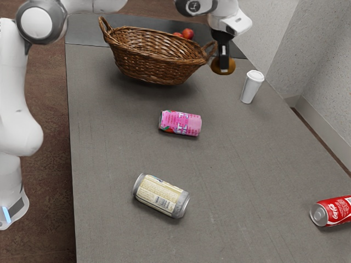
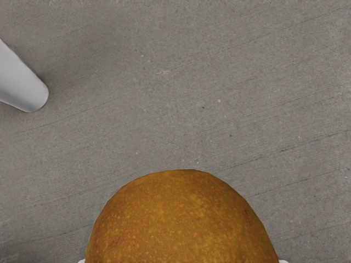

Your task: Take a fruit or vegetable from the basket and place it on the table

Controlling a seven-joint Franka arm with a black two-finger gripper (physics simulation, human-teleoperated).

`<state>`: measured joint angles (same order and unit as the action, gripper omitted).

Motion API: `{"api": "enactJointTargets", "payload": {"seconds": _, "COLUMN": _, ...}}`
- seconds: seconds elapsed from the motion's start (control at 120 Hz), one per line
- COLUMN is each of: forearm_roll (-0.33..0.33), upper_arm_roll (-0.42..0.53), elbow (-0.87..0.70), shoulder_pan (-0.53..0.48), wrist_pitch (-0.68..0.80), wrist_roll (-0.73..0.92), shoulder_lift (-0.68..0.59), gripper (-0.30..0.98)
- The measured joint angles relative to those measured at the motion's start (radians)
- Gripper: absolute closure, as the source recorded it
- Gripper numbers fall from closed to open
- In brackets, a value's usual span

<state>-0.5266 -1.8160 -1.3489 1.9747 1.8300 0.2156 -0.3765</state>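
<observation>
In the exterior view the gripper (image 1: pixel 223 61) is just past the exterior view's right end of the wicker basket (image 1: pixel 156 57), shut on a round orange-brown fruit (image 1: pixel 230 67). The same fruit (image 2: pixel 184 222) looms large at the wrist view's lower edge, with small pale bits at both its sides. Red fruits (image 1: pixel 187 33) show at the basket's far side. Grey table surface (image 2: pixel 181 98) lies below the held fruit.
A white cup (image 1: pixel 252 86) stands on the table (image 1: pixel 241 164) near the gripper, and the cup (image 2: pixel 19 82) shows in the wrist view too. A pink can (image 1: pixel 180 123), a cream can (image 1: pixel 160 195) and a red can (image 1: pixel 333 211) lie on their sides.
</observation>
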Motion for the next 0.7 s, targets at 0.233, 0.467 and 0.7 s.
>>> {"api": "enactJointTargets", "payload": {"seconds": 0.233, "forearm_roll": -0.004, "upper_arm_roll": -0.028, "elbow": -0.031, "shoulder_pan": 0.155, "wrist_pitch": 0.014, "wrist_roll": -0.002, "shoulder_lift": -0.156, "gripper": 0.36}}
{"api": "enactJointTargets", "payload": {"seconds": 0.467, "forearm_roll": -0.006, "upper_arm_roll": -0.075, "elbow": -0.037, "shoulder_pan": 0.271, "wrist_pitch": 0.084, "wrist_roll": -0.004, "shoulder_lift": -0.275, "gripper": 0.38}}
{"api": "enactJointTargets", "payload": {"seconds": 0.7, "forearm_roll": -0.045, "upper_arm_roll": -0.138, "elbow": -0.083, "shoulder_pan": 0.406, "wrist_pitch": 0.238, "wrist_roll": -0.008, "shoulder_lift": -0.368, "gripper": 0.37}}
